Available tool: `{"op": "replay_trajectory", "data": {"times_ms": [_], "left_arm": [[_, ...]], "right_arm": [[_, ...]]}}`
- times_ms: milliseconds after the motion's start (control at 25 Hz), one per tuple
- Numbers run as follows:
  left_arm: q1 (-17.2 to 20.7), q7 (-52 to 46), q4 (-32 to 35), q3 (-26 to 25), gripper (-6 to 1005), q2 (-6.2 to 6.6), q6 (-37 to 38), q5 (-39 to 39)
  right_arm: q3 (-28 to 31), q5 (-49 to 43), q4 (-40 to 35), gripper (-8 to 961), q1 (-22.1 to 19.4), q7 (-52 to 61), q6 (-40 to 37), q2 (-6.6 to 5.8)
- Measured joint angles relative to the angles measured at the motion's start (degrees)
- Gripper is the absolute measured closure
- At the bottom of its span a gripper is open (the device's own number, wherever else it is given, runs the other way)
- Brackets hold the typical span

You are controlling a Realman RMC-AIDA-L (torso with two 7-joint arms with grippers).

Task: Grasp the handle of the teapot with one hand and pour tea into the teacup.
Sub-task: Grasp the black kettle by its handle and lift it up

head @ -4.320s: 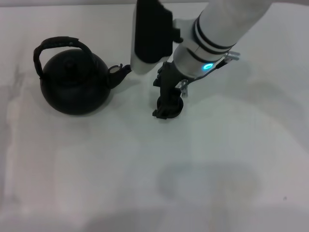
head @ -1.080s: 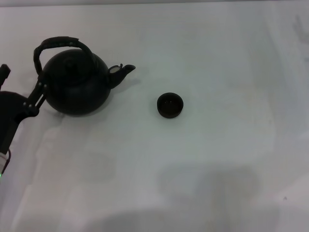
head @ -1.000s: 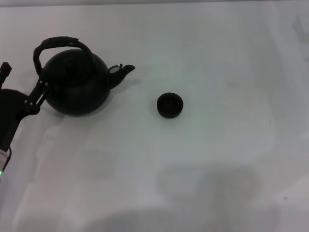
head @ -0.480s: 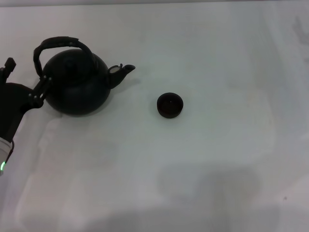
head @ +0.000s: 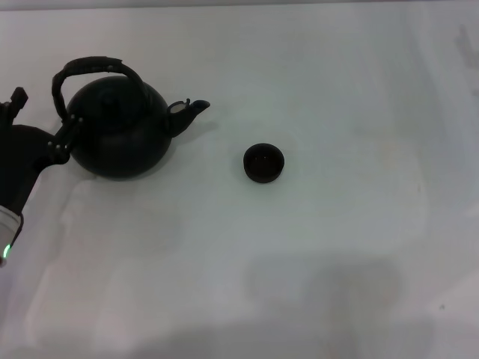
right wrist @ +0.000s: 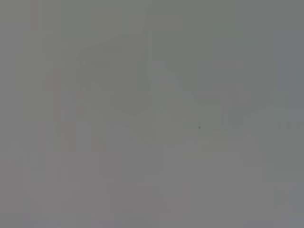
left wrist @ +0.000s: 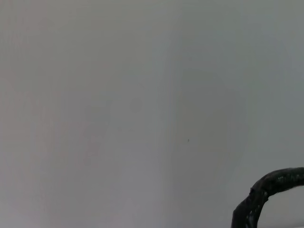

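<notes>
- Your left gripper (head: 41, 123) sits at the table's (head: 314, 247) 9 o'clock edge, just beside the pot (head: 116, 134), one finger (head: 63, 134) close against the pot's side; jaws look spread
- The handle (head: 86, 69) arches over the pot, ungrasped; the wrist view catches only a curved piece of it
- Spout points to 3 o'clock, toward the cup (head: 263, 163), which stands well apart
- Right gripper out of view, so you cannot tell its jaw state

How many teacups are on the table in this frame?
1. The teacup stands alone on the white table, to the right of the teapot and clear of its spout. Nothing in view could hide another.
</notes>
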Motion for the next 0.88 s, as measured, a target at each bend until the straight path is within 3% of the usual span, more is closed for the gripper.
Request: {"op": "replay_trajectory", "data": {"times_ms": [560, 880], "left_arm": [[-2.0, 1.3, -0.1, 0.0, 123, 0.09, -3.1, 0.0], [-2.7, 1.5, -0.8, 0.0, 396, 0.11, -4.2, 0.3]], "right_arm": [[0.0, 0.0, -0.1, 115, 0.2, 0.0, 0.0, 0.0], [0.0, 0.0, -0.3, 114, 0.4, 0.1, 0.0, 0.0]]}}
